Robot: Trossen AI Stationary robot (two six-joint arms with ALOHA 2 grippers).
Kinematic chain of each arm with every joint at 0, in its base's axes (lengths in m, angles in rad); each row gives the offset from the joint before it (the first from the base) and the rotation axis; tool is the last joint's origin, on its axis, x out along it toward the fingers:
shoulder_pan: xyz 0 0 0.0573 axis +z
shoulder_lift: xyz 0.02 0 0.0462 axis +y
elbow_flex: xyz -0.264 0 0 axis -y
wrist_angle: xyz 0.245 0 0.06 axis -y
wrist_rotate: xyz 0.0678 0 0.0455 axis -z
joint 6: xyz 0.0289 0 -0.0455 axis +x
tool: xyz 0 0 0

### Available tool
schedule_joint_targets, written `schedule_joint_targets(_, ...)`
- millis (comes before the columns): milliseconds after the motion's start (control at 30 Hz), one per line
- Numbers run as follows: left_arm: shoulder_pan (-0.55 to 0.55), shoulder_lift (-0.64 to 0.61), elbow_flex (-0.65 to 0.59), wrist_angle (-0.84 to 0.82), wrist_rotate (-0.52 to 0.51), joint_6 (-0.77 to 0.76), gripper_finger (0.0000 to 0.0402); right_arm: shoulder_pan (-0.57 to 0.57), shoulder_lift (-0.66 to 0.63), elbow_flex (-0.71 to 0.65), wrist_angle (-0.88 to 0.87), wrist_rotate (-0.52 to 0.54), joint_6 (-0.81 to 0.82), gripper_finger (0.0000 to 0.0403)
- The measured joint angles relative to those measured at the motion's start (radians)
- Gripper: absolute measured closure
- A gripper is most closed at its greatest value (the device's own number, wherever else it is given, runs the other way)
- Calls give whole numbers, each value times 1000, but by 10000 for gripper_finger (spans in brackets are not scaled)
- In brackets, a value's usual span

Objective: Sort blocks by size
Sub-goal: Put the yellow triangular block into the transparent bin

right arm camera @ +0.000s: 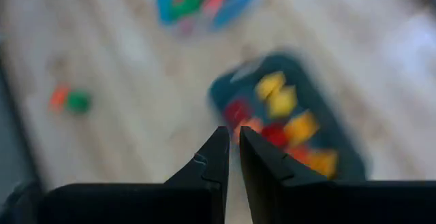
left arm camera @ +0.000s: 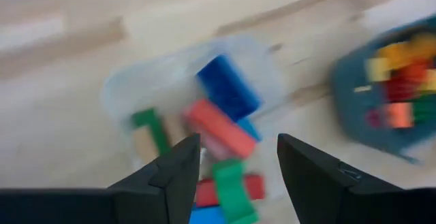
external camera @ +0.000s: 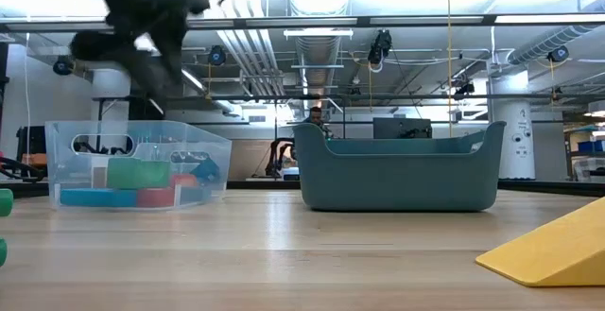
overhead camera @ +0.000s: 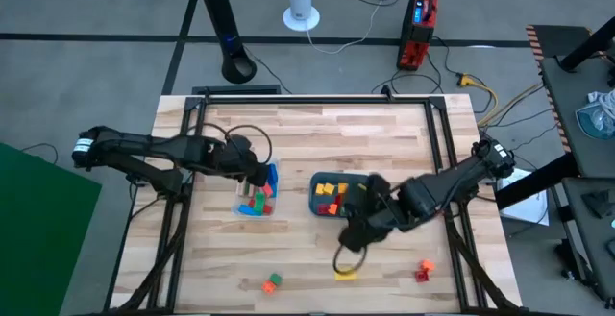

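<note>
Blocks [overhead camera: 258,201] fill the clear container under the left gripper [left arm camera: 235,163], spread empty; overhead and right wrist views show the right gripper [overhead camera: 357,231], nearly closed, empty, beside the teal tray [overhead camera: 316,182].

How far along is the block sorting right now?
Longer blocks lie in the clear plastic container; short ones fill the teal rectangular tray. Neither end effector holds anything: left end effector is open above the container, right end effector shut. Loose yellow block, red block, and orange-green pair remain on the table.
</note>
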Motion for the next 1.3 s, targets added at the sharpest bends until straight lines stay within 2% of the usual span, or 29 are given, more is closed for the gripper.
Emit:
schedule_joint_targets(133, -10, 1, 121, 1, -65, 143, 219, 64, 0, -37, -1, -164, 30, 375)
schedule_joint_targets(367, -12, 3, 331, 0, -140, 455, 219, 169, 0, -143, 13, -200, -54, 350)
schedule_joint_targets(467, -12, 3, 409, -3, -150, 548, 219, 183, 0, -207, 21, -259, -37, 333)
schedule_joint_targets(600, -12, 3, 481, -3, -150, 661, 219, 210, 0, -309, 186, -292, -51, 304)
schedule_joint_targets(667, -11, 3, 503, -3, -151, 707, 219, 221, 0, -363, 301, -292, -113, 288)
schedule_joint_targets(833, -12, 3, 523, -2, -167, 754, 219, 215, 9, -462, 502, -294, -121, 247)
schedule_joint_targets(1033, -11, 5, 516, -5, -168, 758, 219, 208, 83, -468, 541, -292, -152, 197)
schedule_joint_targets(1300, -12, 6, 515, -4, -176, 758, 219, 203, 192, -466, 555, -299, -132, 151)
